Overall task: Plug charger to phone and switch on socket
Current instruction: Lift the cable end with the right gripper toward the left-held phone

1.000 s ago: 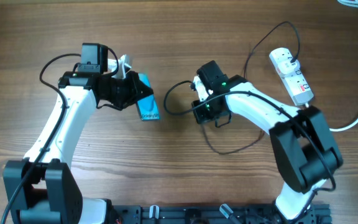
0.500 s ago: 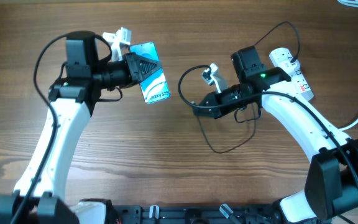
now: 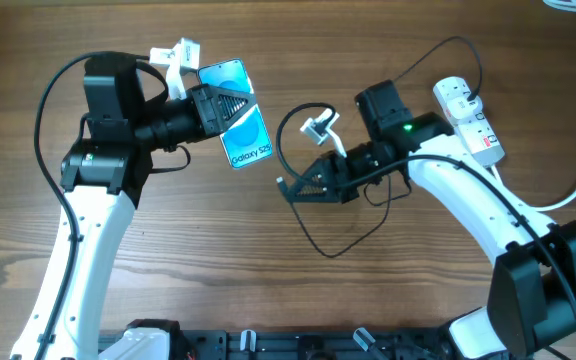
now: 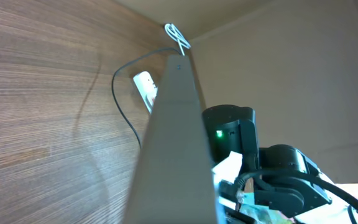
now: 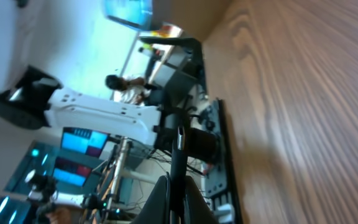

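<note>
**Phone crosswise in the left grip, charger tip aimed at it from the right**

I see the phone (image 3: 240, 125) clamped in the left fingers (image 3: 226, 102) with its screen turned up to the overhead camera. Its long axis runs on a slant from far-left to near-right, and the "Galaxy S25" end points toward the right arm. In the left wrist view the phone shows only as a grey edge-on strip.

The right fingers (image 3: 306, 186) are pinched shut on the charger (image 3: 457, 39) close to its connector. The small black tip pokes out to the left, near the phone's lower end but apart from it.

Bare worktop (image 3: 198, 260) lies between the two grips and across the near side, crossed only by a slack loop of the black cable. The socket (image 3: 471, 122) lies at the far right, slanted, near the worktop's edge and well apart from both sets of fingers. Its thick white lead (image 3: 568, 200) trails off to the right.

My left arm rises from the near-left with its wrist turned rightward. My right arm reaches up from the near-right and folds back, its wrist pointing left.
</note>
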`<action>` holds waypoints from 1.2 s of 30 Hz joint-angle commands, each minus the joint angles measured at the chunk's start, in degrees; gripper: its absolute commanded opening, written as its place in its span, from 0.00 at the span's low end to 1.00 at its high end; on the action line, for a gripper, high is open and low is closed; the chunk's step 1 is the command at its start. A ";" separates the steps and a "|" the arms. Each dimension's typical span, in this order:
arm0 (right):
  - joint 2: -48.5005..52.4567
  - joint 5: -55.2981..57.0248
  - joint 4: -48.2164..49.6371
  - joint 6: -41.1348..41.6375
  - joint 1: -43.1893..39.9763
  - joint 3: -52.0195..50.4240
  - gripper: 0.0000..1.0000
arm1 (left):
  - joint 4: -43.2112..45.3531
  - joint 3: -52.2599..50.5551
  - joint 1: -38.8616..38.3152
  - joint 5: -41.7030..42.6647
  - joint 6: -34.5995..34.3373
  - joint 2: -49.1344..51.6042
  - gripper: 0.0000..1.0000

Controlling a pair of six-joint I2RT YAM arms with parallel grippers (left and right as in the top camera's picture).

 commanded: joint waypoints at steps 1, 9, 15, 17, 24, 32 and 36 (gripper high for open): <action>-0.61 -10.54 2.89 -1.40 0.90 -0.37 0.04 | 0.46 0.15 0.04 2.54 -2.99 -0.72 0.04; -0.61 -11.58 15.54 12.83 0.90 -0.37 0.04 | 7.65 0.15 0.04 1.27 -17.25 -0.72 0.04; -0.61 -11.56 24.50 21.88 0.90 -0.37 0.04 | 7.54 0.15 -0.87 0.39 -15.26 -0.68 0.04; -0.61 -11.56 26.34 23.89 0.96 -0.37 0.04 | 8.09 0.15 -0.98 0.42 -14.19 -0.68 0.04; -0.61 -11.63 27.45 25.33 1.05 -0.37 0.04 | 8.83 0.15 -0.98 0.44 -6.49 -0.66 0.04; -0.61 -11.82 29.20 26.16 1.11 -0.37 0.04 | 8.09 0.15 -0.98 0.48 -6.27 -0.66 0.04; -0.61 -11.82 30.58 27.58 1.11 -0.37 0.04 | 6.80 0.15 -1.88 0.66 -6.54 -0.66 0.04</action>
